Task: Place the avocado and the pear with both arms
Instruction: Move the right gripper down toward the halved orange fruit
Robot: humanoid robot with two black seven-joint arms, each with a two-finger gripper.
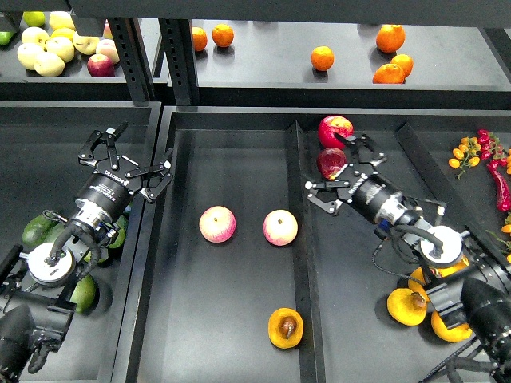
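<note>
The pear, orange-yellow with a brown end, lies at the front of the middle tray. Several dark green avocados (36, 230) lie in the left bin, partly hidden under my left arm. My left gripper (131, 155) is open and empty, up over the wall between the left bin and the middle tray. My right gripper (335, 169) is open, with its fingers spread on either side of a dark red apple (330, 160). I cannot tell if they touch it.
Two pink-yellow apples (218, 224) (280, 227) sit mid-tray. A red apple (336, 130) lies behind the right gripper. More orange pears (406, 307) lie under my right arm. A divider (297, 239) splits the tray. Oranges (322, 57) and yellow apples (48, 56) are on the back shelf, chillies (495, 163) far right.
</note>
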